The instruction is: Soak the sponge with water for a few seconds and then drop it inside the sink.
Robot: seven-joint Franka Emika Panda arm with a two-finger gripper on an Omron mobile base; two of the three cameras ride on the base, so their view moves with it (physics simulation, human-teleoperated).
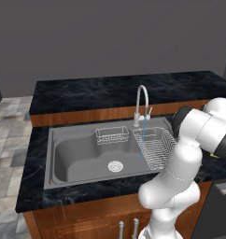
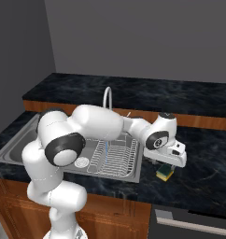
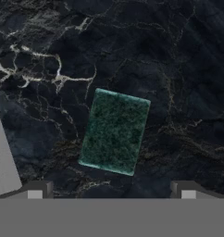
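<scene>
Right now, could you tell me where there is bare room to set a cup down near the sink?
The dark counter right of the sponge is bare, and so is the raised ledge behind the tap. The sink's left half around the drain is free. Its right half is crowded by the wire rack, the small basket and running water.

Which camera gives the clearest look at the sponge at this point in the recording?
The hand view: the sponge lies on the dark counter, its whole green top seen from straight above, unobstructed. The right base view shows it small, yellow side and green top, just below the open gripper, right of the sink.
</scene>
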